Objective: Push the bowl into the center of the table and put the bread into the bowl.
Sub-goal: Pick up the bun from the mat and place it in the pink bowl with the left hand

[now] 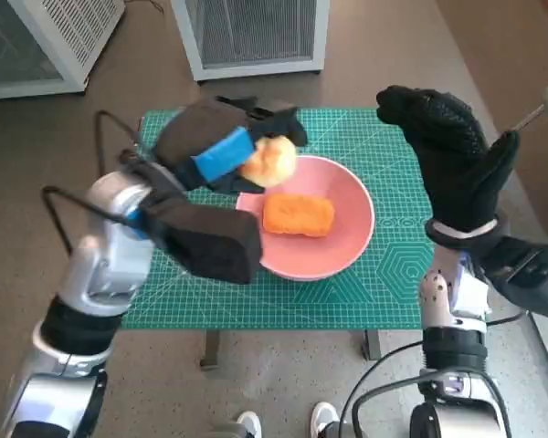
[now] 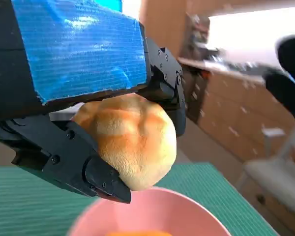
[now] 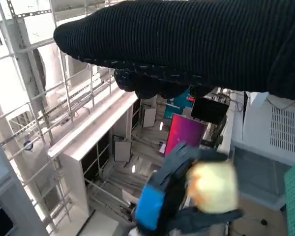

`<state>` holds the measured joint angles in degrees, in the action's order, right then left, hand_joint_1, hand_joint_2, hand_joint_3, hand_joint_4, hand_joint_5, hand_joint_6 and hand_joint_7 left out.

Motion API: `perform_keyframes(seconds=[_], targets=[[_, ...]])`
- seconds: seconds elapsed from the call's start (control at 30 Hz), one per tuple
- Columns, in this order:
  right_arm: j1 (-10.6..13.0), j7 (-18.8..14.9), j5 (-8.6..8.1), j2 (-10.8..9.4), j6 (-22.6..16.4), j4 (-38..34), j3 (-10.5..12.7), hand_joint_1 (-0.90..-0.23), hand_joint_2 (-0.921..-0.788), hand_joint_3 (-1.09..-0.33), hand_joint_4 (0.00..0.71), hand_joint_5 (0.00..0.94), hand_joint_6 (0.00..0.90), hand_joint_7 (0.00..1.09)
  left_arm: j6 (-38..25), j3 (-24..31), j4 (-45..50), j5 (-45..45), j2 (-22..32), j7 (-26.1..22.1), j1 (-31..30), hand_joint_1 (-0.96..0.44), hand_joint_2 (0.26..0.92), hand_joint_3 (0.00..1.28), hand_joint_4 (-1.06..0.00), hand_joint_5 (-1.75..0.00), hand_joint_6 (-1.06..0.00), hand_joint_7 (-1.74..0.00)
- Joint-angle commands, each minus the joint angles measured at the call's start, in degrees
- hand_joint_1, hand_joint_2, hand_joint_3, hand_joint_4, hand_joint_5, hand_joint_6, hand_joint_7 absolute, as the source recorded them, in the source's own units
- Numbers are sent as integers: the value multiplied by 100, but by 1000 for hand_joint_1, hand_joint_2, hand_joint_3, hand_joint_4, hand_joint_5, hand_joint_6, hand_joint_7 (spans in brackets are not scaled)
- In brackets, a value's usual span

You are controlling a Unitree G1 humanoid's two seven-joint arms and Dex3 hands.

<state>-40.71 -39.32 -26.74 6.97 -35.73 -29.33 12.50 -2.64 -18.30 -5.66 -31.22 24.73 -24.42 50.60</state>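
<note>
A pink bowl (image 1: 347,239) sits near the middle of the green cutting mat (image 1: 397,274); its rim (image 2: 152,201) also shows in the left wrist view. An orange rectangular bread piece (image 1: 298,215) lies inside it. My left hand (image 1: 221,148) holds a round golden bread roll (image 1: 270,161) (image 2: 132,140) (image 3: 212,186) above the bowl's far-left rim. My right hand (image 1: 449,151) is raised over the mat's right side, fingers together, holding nothing; the glove (image 3: 187,44) fills the right wrist view.
White slatted cabinets (image 1: 256,36) stand beyond the table's far edge. A person's white shoes (image 1: 288,422) show on the floor at the near edge. Black cables (image 1: 82,196) loop by my left forearm.
</note>
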Motion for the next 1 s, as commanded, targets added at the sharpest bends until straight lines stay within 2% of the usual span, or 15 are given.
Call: perform_keyframes(seconds=[0.03, 0.3, 0.37, 0.4, 0.43, 0.47, 0.5, 0.53, 0.6, 0.67, 0.8, 1.0], targets=[[149, 17, 73, 57, -15, 9, 17, -545, -921, -465, 333, 6, 71, 512, 261, -240, -587, -15, -266, -28, 369, 1, 920, 67, -714, -1190, -605, -1144], [224, 29, 130, 116, -134, 24, 24, -539, -921, -471, 325, 2, 49, 495, 712, -542, -1791, -121, -678, 229, 681, 1, 919, 74, -711, -1163, -592, -1189], [241, 41, 143, 130, -166, 28, 22, -537, -921, -485, 318, 2, 45, 491, 721, -592, -2058, -151, -768, 288, 714, 1, 920, 105, -683, -1207, -550, -1213], [247, 45, 145, 137, -175, 30, 21, -537, -921, -490, 314, 1, 44, 489, 719, -611, -2160, -164, -802, 311, 723, 0, 920, 162, -633, -1265, -470, -1283], [253, 43, 142, 148, -183, 34, 21, -536, -921, -492, 312, 1, 43, 488, 671, -634, -2255, -172, -844, 306, 716, 0, 920, 184, -614, -1287, -440, -1309], [259, 43, 139, 156, -189, 38, 20, -537, -921, -494, 309, 0, 43, 487, 641, -648, -2325, -177, -873, 303, 714, -15, 882, 198, -511, -1074, -352, -1089], [265, 40, 133, 166, -193, 42, 21, -538, -921, -496, 307, 0, 43, 486, 553, -655, -2372, -175, -910, 261, 697, -25, 862, 195, -484, -861, -325, -891], [269, 38, 128, 174, -196, 45, 21, -538, -921, -496, 306, 0, 43, 486, 494, -656, -2406, -175, -936, 232, 687, -31, 853, 189, -451, -736, -297, -796], [280, 42, 125, 191, -200, 58, 21, -539, -921, -498, 305, 0, 43, 484, 343, -636, -2450, -138, -998, 153, 658, -55, 833, 159, -371, -348, -228, -536], [289, 53, 128, 206, -204, 70, 21, -539, -921, -498, 304, 0, 43, 483, 215, -599, -2451, -75, -1053, 96, 616, -75, 822, 143, -305, -189, -195, -437], [268, 59, 136, 230, -234, 15, 31, -539, -921, -497, 304, 0, 45, 481, 96, -534, -2319, 2, -1072, 65, 476, -119, 814, 125, -224, -43, -168, -349], [215, 89, 183, 226, -270, -48, 19, -536, -921, -497, 304, 0, 47, 476, 254, -385, -2093, 185, -937, 102, 270, -213, 821, 108, -154, -5, -145, -309]])
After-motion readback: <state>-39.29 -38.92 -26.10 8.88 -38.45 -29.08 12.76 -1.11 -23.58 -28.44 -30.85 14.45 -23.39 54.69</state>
